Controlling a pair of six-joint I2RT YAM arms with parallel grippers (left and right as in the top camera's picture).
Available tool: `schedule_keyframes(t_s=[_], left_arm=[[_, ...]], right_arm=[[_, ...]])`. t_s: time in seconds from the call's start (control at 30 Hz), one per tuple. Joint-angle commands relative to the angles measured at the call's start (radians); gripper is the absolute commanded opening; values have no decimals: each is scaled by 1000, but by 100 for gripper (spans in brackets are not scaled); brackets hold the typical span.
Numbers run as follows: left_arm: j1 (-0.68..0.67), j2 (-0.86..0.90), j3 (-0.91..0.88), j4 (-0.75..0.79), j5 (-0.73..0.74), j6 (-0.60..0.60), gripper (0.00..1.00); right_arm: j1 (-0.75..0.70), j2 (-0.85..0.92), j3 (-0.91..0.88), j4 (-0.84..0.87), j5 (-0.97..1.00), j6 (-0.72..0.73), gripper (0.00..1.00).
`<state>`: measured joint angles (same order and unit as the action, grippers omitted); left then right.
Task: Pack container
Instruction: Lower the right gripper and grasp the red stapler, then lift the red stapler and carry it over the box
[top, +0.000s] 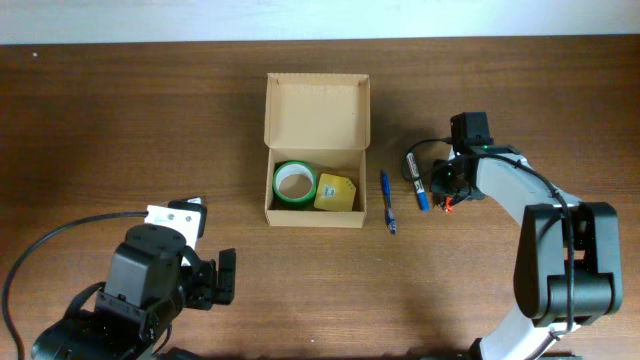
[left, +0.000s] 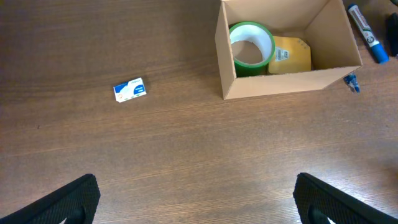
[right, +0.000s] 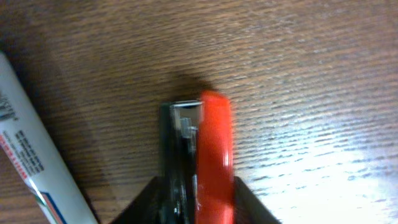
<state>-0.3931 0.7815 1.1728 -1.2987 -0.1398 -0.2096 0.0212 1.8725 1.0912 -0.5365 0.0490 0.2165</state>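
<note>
The container (top: 315, 218), a tan cardboard box with its flap lid open, sits mid-table. It holds a green tape roll (top: 294, 183) and a yellow packet (top: 336, 193). The left wrist view shows the box (left: 292, 84), the tape roll (left: 250, 45) and the packet (left: 290, 55). My right gripper (top: 447, 198) is right of the box, low over the table, shut on a small red and black stapler-like object (right: 205, 143). My left gripper (top: 213, 280) is open and empty near the front left, and its fingers (left: 199, 199) are spread wide.
A blue pen (top: 386, 201) and a blue-capped white marker (top: 416, 181) lie between the box and my right gripper; the marker also shows in the right wrist view (right: 31, 162). A small white and blue card (left: 130, 89) lies on the table left of the box.
</note>
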Motion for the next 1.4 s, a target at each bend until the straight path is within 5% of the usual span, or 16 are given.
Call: schedule_keyframes(t_s=[0.0,0.17,0.6,0.93,1.37], left_arm=[[-1,-2,14,0,-14,-5,100],[-2,-2,14,0,-14,-5,100],[-2,-2,14,0,-14,-5,100],[-1,-2,14,0,-14,-5,100],[-2,-2,14,0,-14,-5,100]], right_arm=[[5,40,-8,-6,1,10,18],[5,40,14,-38,-3,9,4],[28,38,448,-412,-14,-18,4],[308,33,679,-570,-18,-207,4],[600,27,668,-613,-24,-434,4]])
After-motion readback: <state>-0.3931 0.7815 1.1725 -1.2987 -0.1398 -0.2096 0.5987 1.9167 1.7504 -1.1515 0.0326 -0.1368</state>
